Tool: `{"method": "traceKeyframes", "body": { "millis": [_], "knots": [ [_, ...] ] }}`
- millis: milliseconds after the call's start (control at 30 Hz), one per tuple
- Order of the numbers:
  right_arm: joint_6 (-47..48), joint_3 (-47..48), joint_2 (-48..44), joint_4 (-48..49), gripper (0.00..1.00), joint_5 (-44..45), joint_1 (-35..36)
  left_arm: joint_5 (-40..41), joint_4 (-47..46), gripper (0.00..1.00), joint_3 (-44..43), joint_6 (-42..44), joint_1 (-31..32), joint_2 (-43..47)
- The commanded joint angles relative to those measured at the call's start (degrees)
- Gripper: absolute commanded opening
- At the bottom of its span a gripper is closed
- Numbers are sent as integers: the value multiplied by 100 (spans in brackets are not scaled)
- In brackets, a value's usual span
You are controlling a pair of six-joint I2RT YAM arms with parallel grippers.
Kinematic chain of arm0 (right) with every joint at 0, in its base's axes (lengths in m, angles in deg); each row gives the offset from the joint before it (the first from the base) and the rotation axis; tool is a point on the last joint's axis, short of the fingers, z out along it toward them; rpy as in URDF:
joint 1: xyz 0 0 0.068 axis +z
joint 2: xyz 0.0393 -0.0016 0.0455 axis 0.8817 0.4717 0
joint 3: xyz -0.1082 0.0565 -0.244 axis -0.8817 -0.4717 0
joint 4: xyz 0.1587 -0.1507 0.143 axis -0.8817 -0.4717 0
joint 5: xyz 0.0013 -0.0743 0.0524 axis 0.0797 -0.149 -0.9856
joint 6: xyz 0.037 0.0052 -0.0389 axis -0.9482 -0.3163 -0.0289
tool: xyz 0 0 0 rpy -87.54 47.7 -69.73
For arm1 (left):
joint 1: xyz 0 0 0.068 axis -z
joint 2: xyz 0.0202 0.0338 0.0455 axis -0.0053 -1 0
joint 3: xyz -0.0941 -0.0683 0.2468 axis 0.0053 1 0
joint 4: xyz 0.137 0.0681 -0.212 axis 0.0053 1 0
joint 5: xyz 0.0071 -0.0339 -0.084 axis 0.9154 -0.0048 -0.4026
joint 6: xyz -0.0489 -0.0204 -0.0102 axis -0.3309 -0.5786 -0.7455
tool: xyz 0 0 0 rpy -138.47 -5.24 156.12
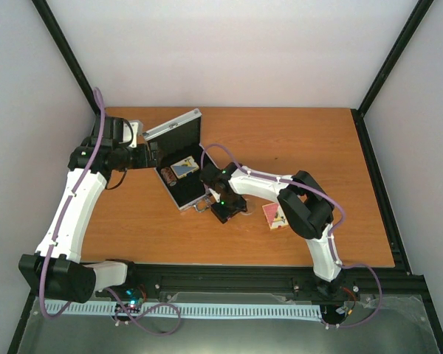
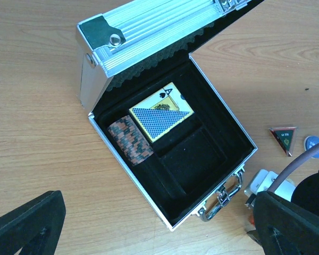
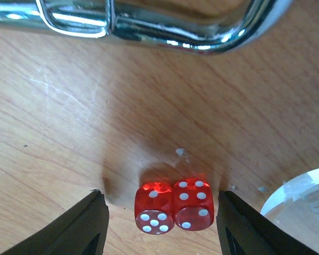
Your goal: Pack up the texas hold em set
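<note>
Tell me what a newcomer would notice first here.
The open silver case, left of centre on the table, with a blue-yellow card pack and dark chip stack inside. Then two red dice side by side on the wood near the case's chrome handle, the open right gripper straddling them. A red card pack lies right of the case.

Wooden table [image 1: 310,147] carries open case [image 1: 173,126], red dice [image 3: 173,208], card pack [image 1: 275,215]
</note>
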Motion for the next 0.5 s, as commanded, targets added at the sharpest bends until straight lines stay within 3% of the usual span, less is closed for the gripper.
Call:
{"method": "traceKeyframes", "body": {
  "millis": [0,367,467],
  "knots": [
    [-13,-140,28,47,57,-16,-3,15,-11,100,17,61,9,45],
    [21,-87,78,83,56,127,-3,-13,-25,100,37,17,10,63],
    [69,16,135,51,46,163,-3,-2,-17,100,25,17,9,82]
  ]
}}
